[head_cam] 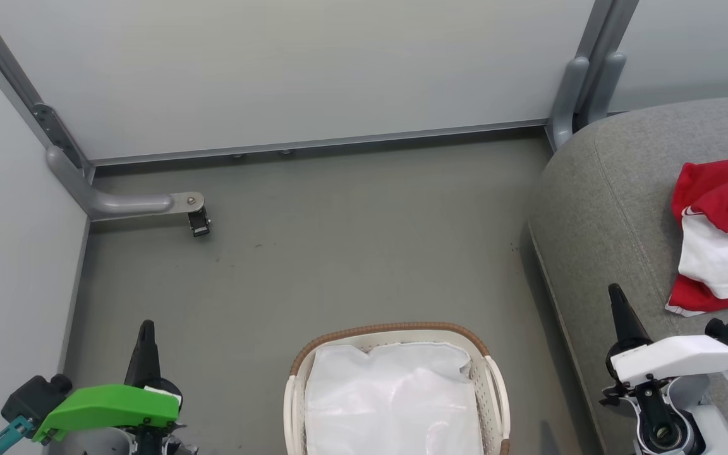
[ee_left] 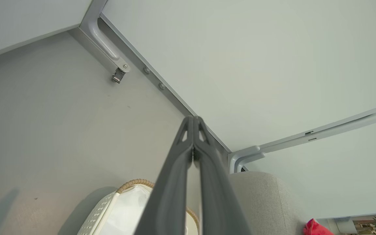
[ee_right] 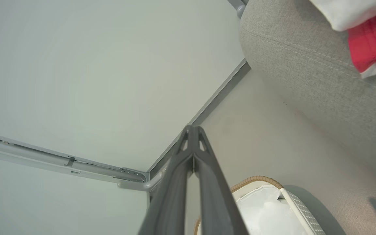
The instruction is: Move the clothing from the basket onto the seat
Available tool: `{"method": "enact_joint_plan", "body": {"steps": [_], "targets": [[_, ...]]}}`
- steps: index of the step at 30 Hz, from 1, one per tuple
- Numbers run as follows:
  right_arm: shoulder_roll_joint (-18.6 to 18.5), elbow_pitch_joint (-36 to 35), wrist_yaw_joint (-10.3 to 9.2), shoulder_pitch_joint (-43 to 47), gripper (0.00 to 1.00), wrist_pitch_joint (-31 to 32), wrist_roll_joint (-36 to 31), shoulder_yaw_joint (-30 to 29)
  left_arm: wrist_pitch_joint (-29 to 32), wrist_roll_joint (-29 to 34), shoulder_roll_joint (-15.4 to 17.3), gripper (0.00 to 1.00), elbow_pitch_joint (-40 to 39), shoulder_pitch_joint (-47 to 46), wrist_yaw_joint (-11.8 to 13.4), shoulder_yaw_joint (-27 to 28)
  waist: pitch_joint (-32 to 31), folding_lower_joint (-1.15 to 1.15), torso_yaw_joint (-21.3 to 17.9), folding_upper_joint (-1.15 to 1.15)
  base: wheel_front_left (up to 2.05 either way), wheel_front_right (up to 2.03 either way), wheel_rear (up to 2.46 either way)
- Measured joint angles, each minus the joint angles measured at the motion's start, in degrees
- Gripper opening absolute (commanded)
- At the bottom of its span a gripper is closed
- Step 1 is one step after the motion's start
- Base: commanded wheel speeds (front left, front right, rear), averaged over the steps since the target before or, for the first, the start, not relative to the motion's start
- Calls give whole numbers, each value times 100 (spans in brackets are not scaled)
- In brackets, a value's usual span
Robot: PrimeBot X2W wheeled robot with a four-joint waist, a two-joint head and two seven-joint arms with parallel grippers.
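The clothing (head_cam: 721,208) lies on the seat (head_cam: 610,208), its long axis vertical in the head view; the wrist views catch its edge. The left gripper (head_cam: 146,325) and right gripper (head_cam: 615,289) have jaws together, empty.

Grey-green floor (head_cam: 339,253) meets pale walls along its back and left edges. A white laundry basket (head_cam: 495,388) with a brown rim stands at the floor's near middle, lined with a white plastic sheet (head_cam: 395,398). A grey sofa cushion (head_cam: 617,208) runs along the right edge to the back right corner, with a crumpled red and white jersey (head_cam: 724,234) on it. A metal foot (head_cam: 130,203) rests by the back left corner.
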Motion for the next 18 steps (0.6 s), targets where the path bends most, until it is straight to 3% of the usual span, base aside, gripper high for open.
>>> {"method": "enact_joint_plan", "body": {"steps": [18], "targets": [[42,-126,-1,69,0,288,1010,-142,282,-1076,1,0,-91,-57,-41,151,-89,0,3,0,0,0,0]]}}
